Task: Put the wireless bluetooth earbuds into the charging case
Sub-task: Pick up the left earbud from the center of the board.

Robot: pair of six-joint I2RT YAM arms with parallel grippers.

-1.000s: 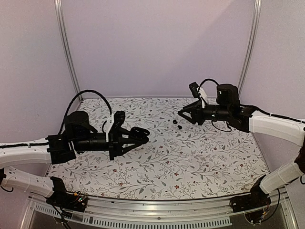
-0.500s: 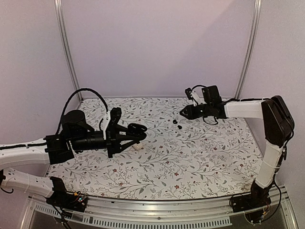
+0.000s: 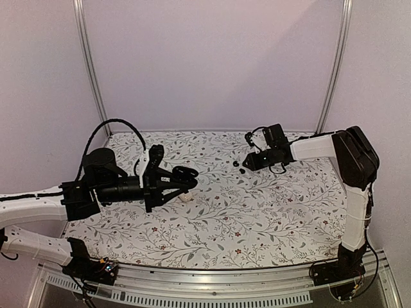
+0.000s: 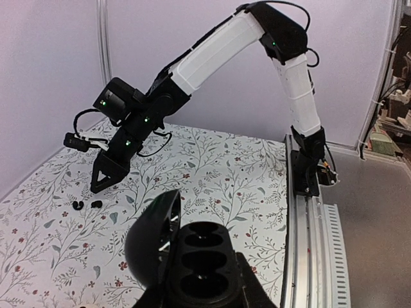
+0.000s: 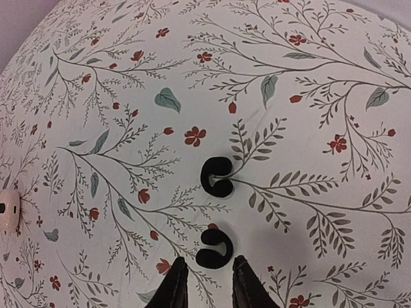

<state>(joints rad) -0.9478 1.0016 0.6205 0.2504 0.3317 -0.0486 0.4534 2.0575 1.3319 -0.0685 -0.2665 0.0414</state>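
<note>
A table (image 3: 257, 218) covered in a white cloth printed with leaves and small red flowers, seen from above, with a robot arm reaching in from each side. The left gripper (image 3: 183, 179) hangs above the left half of the table, its jaws closed around a black oval charging case (image 4: 199, 260). In the left wrist view the case fills the bottom of the frame, its lid (image 4: 153, 234) swung up to the left and three dark hollows showing inside; the fingers holding it are mostly cut off by the lower edge. The two small black earbuds lie bare on the cloth just right of centre, well apart from the case. In the right wrist view, one earbud (image 5: 214, 249) sits right at the tips of the right gripper (image 5: 207, 282), and the other earbud (image 5: 217, 176) lies just beyond it. The right gripper's jaws stand narrowly apart, with cloth visible either side of the near earbud, so it appears not to be pinched, though only the very fingertips (image 5: 176, 282) are in frame. A small pale object (image 5: 8, 212) is cut off at the left edge and hard to identify.
</note>
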